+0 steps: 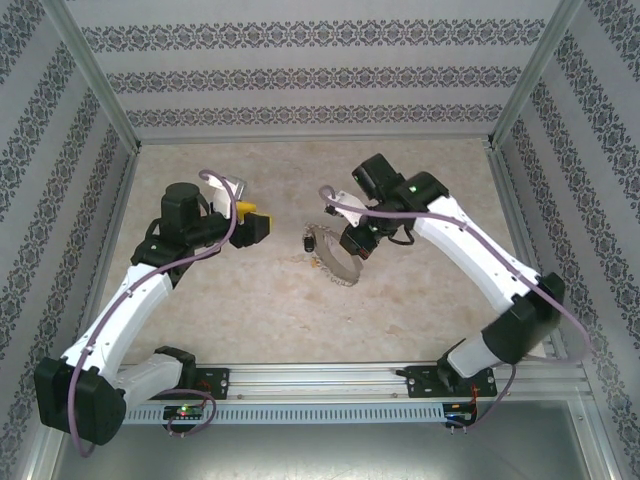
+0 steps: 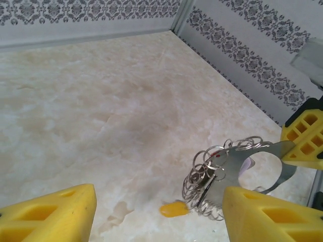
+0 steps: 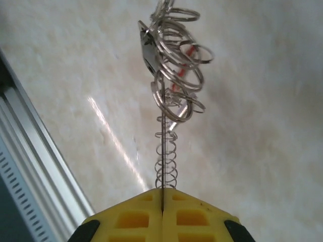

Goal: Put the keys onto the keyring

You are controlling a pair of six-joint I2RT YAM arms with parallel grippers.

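Right gripper (image 3: 162, 201) pinches the keyring (image 3: 171, 75) wire; left gripper (image 2: 159, 207) gapes empty. Thin wire could twist, slipping the pinch.

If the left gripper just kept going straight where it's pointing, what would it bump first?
Probably the keyring held by the right gripper, just ahead, slightly to one side. Depth is unclear; the left gripper might miss and reach the table.

Beige marbled tabletop (image 1: 250, 300), damask-patterned walls (image 1: 300, 75), small orange blob (image 2: 173, 208) on tabletop
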